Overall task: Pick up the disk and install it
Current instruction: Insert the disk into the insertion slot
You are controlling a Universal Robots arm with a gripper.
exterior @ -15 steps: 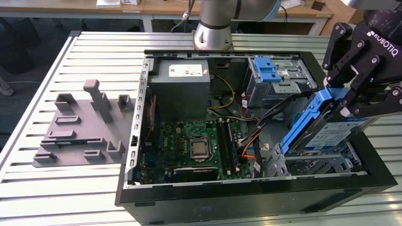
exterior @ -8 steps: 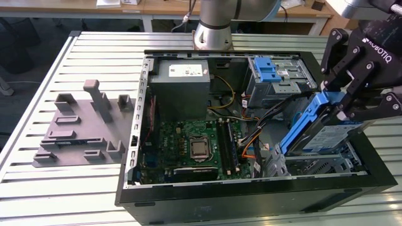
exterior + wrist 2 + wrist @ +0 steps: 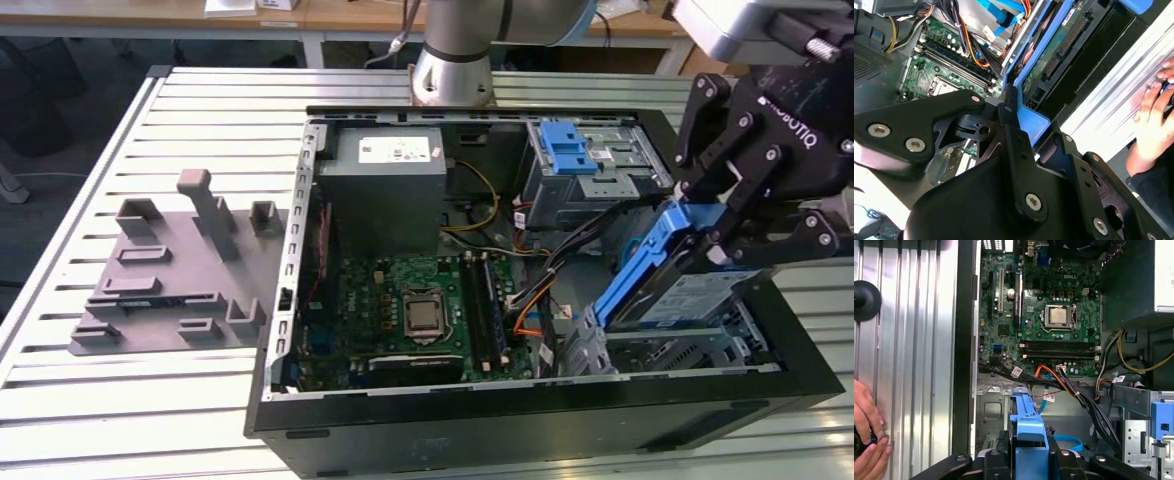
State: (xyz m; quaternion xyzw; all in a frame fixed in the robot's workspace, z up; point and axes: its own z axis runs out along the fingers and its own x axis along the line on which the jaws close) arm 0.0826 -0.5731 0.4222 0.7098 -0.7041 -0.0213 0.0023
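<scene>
The gripper [image 3: 727,240] is clamping the disk [image 3: 674,295] across its blue carrier bracket [image 3: 638,262], with the fingers drawn in to the bracket's width and nothing else between them. The disk is hanging tilted, one end higher than the other, over the silver drive bay [image 3: 667,352] in the corner of the open computer case [image 3: 534,425] at the exterior view's right. Its lower end is sitting close to the bay's mouth; whether the two are touching I cannot tell. In the second wrist view the disk's green circuit-board face [image 3: 1054,55] is showing to the right of the motherboard [image 3: 939,75]. A person's hand [image 3: 869,440] is resting on the slatted table [image 3: 914,340] beside the case. The disk is likely behaving as a stiff, fairly dense metal block that is not bending but is sensitive to knocks. The smooth plastic bracket is probably flexing a little and could be slipping under a weak squeeze. The bracket's side rails look like the safest hold, away from the circuit board and connector.
</scene>
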